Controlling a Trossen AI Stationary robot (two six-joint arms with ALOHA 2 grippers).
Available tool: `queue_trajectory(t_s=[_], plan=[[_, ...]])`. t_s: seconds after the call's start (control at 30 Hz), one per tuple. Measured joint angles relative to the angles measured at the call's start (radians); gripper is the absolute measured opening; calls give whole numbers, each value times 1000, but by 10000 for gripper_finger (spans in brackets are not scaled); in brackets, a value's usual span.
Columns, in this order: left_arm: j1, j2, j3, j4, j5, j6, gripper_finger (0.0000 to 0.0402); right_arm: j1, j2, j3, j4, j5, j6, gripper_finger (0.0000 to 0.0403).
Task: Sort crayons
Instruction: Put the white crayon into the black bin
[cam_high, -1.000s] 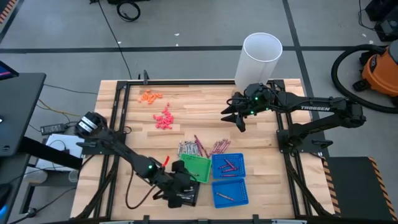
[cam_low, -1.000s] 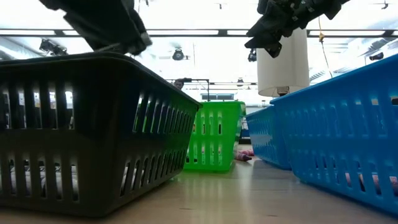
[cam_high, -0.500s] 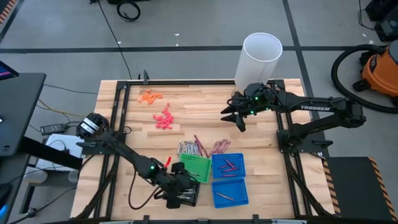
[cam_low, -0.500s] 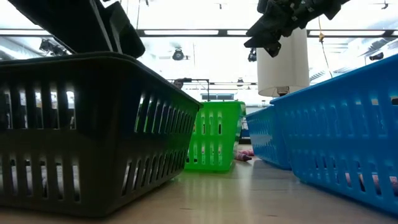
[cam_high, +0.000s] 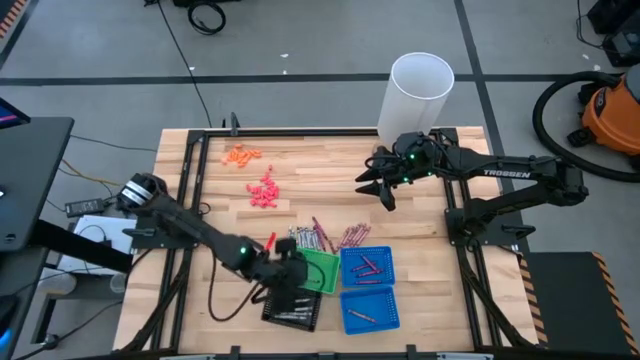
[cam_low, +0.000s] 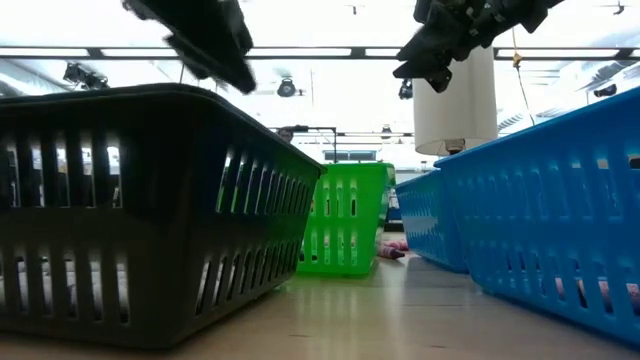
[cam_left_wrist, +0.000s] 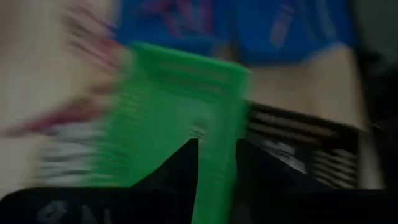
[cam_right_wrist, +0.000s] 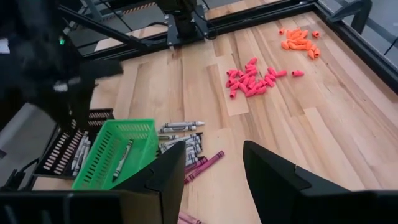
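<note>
Crayons: a loose heap of grey and maroon sticks (cam_high: 320, 237) lies on the table (cam_high: 310, 170) just beyond the green tray (cam_high: 318, 268); more lie sorted in the black tray (cam_high: 293, 307) and in the two blue trays (cam_high: 367, 267).
Change: a second ago the left gripper (cam_high: 283, 276) hung low over the black tray; now it has drawn back up toward the green tray, and its jaws have parted.
Meaning: judged from that, a grey crayon has been let go into the black tray — one more sorted, with the heap left to work through.
Left gripper state: fingers (cam_left_wrist: 186, 163) a little apart, nothing seen between them.
Right gripper: the right gripper (cam_high: 385, 190) hovers near the table's far right, well apart from the heap, fingers (cam_right_wrist: 273, 168) part open and empty — unmoved over the last second.
Axis, black tray: the grey sticks (cam_right_wrist: 74, 151) lie roughly side by side, long axes along the tray's length.
Axis, heap: the grey ones run mostly parallel to the table's short edge; the maroon ones (cam_right_wrist: 203, 165) lie slanted across them.
Axis, green tray: one grey crayon (cam_right_wrist: 122, 157) lies along the tray's length.
</note>
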Motion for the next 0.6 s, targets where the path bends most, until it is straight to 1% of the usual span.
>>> queue_trajectory(t_s=[0.07, 0.1, 0.23, 0.3, 0.4, 0.5, 0.6], plan=[[33, -21, 0, -37, -65, -13, 117, -8, 4, 0, -3, -1, -1, 169], [53, -25, -5, -53, -80, -38, 116, -11, 5, 0, -8, -2, 0, 169], [141, -28, -27, -81, -83, -182, 116, -17, 5, 0, -9, 22, -13, 169], [184, -29, -40, -93, -66, -261, 116, -20, 5, 0, -8, 42, -27, 169], [242, -28, -82, -107, -30, -387, 116, -26, 5, 0, -8, 43, -31, 169], [298, -28, -120, -105, 29, -491, 116, -32, 5, 0, -8, 42, -30, 169], [350, -28, -152, -114, 37, -635, 116, -33, 5, 0, -8, 42, -30, 169]])
